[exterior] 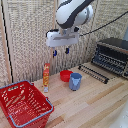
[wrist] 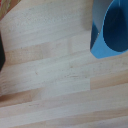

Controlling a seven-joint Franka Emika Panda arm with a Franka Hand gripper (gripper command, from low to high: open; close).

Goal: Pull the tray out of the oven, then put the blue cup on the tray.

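Note:
The blue cup (exterior: 75,81) stands upright on the wooden table, near the middle. The wrist view looks down into the cup's (wrist: 112,27) open mouth. The oven (exterior: 114,54) sits at the exterior view's right. The tray (exterior: 94,72), a dark rack of thin bars, sticks out in front of it, low over the table. My gripper (exterior: 61,51) hangs high above the table, up and to the exterior view's left of the cup. Its fingers point down and stand apart with nothing between them. One shows at the left edge of the wrist view.
A shallow red bowl (exterior: 65,75) sits right beside the cup. An orange bottle (exterior: 46,76) stands further to the exterior view's left. A red plastic basket (exterior: 22,105) fills the front left corner. A dark shape (wrist: 1,50) touches the wrist view's edge.

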